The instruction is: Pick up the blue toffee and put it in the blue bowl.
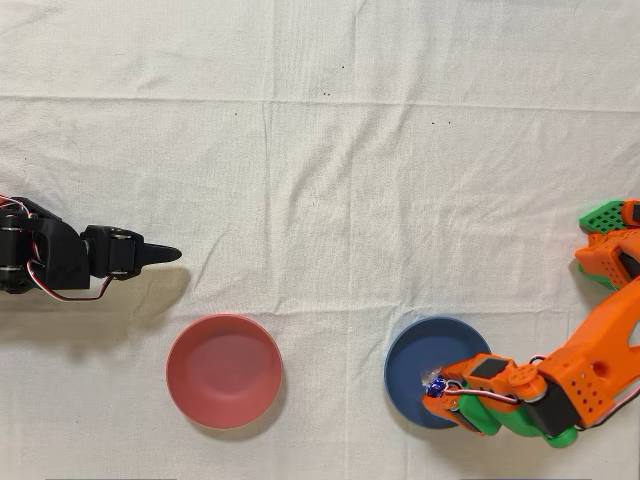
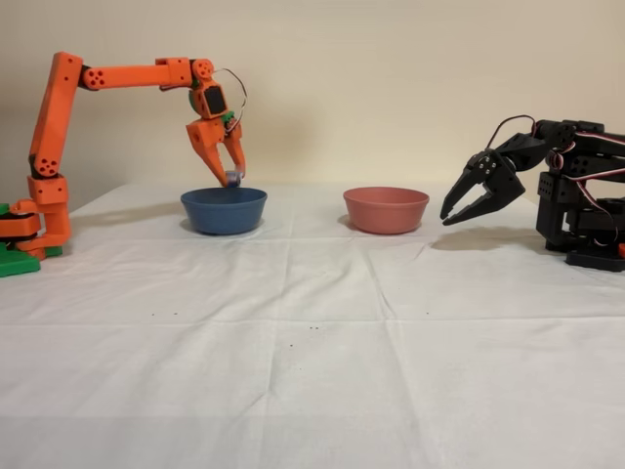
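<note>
- Over blue bowl [image 2: 224, 210]: orange arm's gripper [image 2: 227, 176] points down, tips just above the rim, fixed view.
- Gripper opening to release blue toffee [image 2: 232, 178]; candy sits betw. the two fingertips, clear of bowl floor.
- Overhead view: gripper [image 1: 437, 388] lies over the bowl's [image 1: 415, 360] right-hand part; toffee [image 1: 435, 387] seen as small shiny blue spot at the tips, inside the rim outline.
- Red-pink bowl [image 1: 223, 370] stands well apart from blue one, to its left in overhead view, to its right in fixed view [image 2: 386, 209].
- Both bowls upright on white cloth [image 2: 312, 342], creased.
- Black arm [image 2: 547, 186] idle, at far side of the red-pink bowl.
</note>
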Available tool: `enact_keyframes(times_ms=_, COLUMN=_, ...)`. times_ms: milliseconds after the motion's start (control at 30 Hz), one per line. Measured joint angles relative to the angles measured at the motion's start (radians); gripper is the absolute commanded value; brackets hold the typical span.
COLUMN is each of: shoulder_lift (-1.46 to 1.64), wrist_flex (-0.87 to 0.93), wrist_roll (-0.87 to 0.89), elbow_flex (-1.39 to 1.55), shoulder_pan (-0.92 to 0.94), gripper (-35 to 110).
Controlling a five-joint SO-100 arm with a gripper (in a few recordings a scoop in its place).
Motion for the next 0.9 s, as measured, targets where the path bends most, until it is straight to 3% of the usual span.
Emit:
enact_keyframes(times_ms=133, shoulder_lift=-0.002, wrist_flex=0.0, wrist_roll=0.0, elbow_flex=0.0, shoulder_pan=0.0, gripper=48)
enact_keyframes(times_ms=333, shoulder_lift=-0.002, wrist_flex=0.018, wrist_roll=0.008, elbow_flex=0.0, shoulder_pan=0.0, gripper=47)
enact_keyframes(times_ms=433, shoulder_lift=0.0, wrist_flex=0.018, wrist_roll=0.0, elbow_flex=0.012, shoulder_pan=0.0, gripper=40)
enact_keyframes(times_ms=667, shoulder_lift=0.052, wrist_flex=0.018, wrist_roll=0.043, elbow_flex=0.077, shoulder_pan=0.041, gripper=7)
enact_keyframes(times_ms=900, shoulder_lift=0.302, wrist_flex=-0.054, wrist_roll=0.092, elbow_flex=0.301, shoulder_pan=0.173, gripper=0)
